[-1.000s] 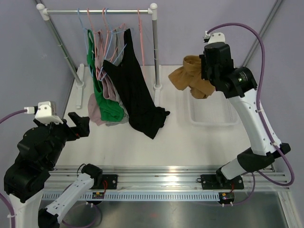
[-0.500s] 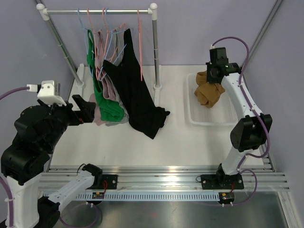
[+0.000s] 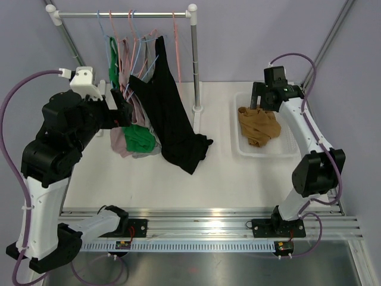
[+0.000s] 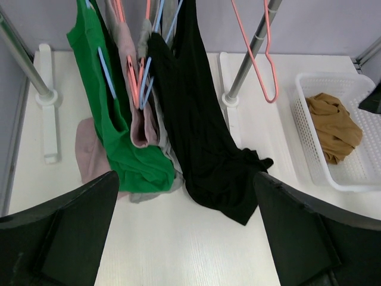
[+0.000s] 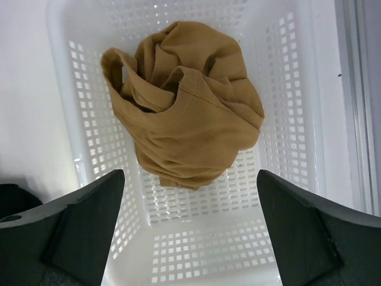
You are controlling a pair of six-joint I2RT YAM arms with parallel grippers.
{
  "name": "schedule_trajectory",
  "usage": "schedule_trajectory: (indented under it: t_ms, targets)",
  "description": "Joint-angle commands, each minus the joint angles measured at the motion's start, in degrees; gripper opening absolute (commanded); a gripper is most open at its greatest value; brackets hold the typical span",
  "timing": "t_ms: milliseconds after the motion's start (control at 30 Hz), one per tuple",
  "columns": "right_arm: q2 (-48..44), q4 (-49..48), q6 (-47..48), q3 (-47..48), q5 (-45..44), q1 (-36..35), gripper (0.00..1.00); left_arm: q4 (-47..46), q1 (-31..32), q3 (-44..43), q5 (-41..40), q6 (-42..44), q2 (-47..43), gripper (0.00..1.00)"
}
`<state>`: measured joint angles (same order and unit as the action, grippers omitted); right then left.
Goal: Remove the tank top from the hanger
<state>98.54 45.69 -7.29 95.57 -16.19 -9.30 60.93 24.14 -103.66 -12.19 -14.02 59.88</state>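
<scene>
A black tank top (image 3: 169, 119) hangs from a hanger on the rack rod (image 3: 125, 13), and its hem lies on the table; it also shows in the left wrist view (image 4: 202, 131). A brown tank top (image 3: 257, 124) lies crumpled in the white basket (image 3: 286, 149), and it shows in the right wrist view (image 5: 190, 113). My left gripper (image 3: 122, 107) is open and empty, raised beside the hanging clothes (image 4: 186, 179). My right gripper (image 3: 259, 98) is open and empty just above the basket (image 5: 190, 176).
Green (image 3: 138, 134), pink and grey garments hang left of the black top on blue and pink hangers. An empty pink hanger (image 3: 176, 53) hangs at the rod's right end, next to the rack post (image 3: 194, 59). The rack's foot bars rest on the white table.
My right gripper lowered over the basket and let go of the brown top, which now lies in it. My left arm rose and moved toward the rack.
</scene>
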Motion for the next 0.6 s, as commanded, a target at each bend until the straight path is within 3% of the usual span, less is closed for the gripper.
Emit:
schedule_trajectory:
  t_ms: [0,133,167,267,367,567]
  targets:
    - [-12.20,1.24,-7.63,-2.38,-2.28,0.25,1.00,-5.81,0.12,-3.48,-1.70,4.00,2.78,0.99]
    - [-24.34,-6.38,-8.62,-14.68,18.42,0.25,0.99,-8.19,0.12,-6.37,-2.05,6.19,7.79,0.99]
    - [-26.71,-10.41,-9.58,-17.06,28.48,0.25,0.99,-8.45,0.03,-8.56,-1.97,7.16,10.76,0.99]
    - [-34.63,-17.09,-14.04,-24.71,41.01,0.16,0.97,-8.98,-0.67,-12.70,0.05,9.00,14.99,0.99]
    - [-40.79,-22.38,-18.44,-30.96,46.75,0.25,0.93,-10.30,-1.55,-17.62,1.46,10.85,19.83,0.99]
    - [-47.73,-20.12,-19.87,-35.63,48.36,0.16,0.91,-12.14,-6.65,-25.19,6.73,12.08,29.23,0.98]
